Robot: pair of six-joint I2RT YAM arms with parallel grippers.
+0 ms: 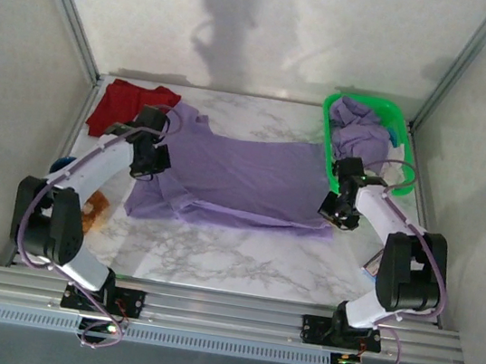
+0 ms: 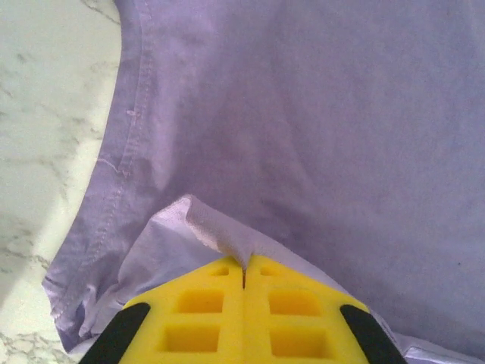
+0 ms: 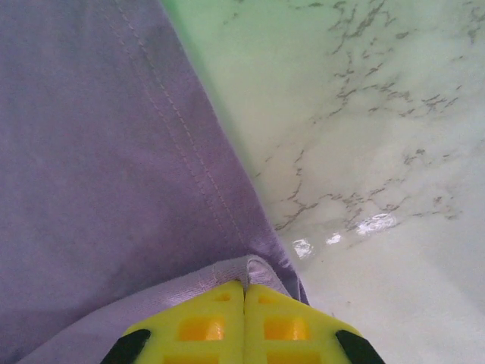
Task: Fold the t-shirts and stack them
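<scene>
Yellow-fingered left gripper (image 2: 244,264) and right gripper (image 3: 244,287) are each clamped on a pinched edge of the flat lavender t-shirt (image 1: 244,178), spread at its left and right ends respectively.

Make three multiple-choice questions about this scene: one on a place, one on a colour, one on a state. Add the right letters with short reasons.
1. Where is the dark red cloth t-shirt? A. on a wooden shelf B. at the far left corner of the marble table C. at its near right corner
2. What colour is the soft cloth t-shirt spread flat in the middle? A. lavender B. white C. orange
3. How is the left hand? A. wide open B. shut on the spread t-shirt C. shut on a cup
Answers: 1 B, the top view shows it there; 2 A, every view shows lavender cloth; 3 B, its yellow fingers pinch a cloth fold.
</scene>
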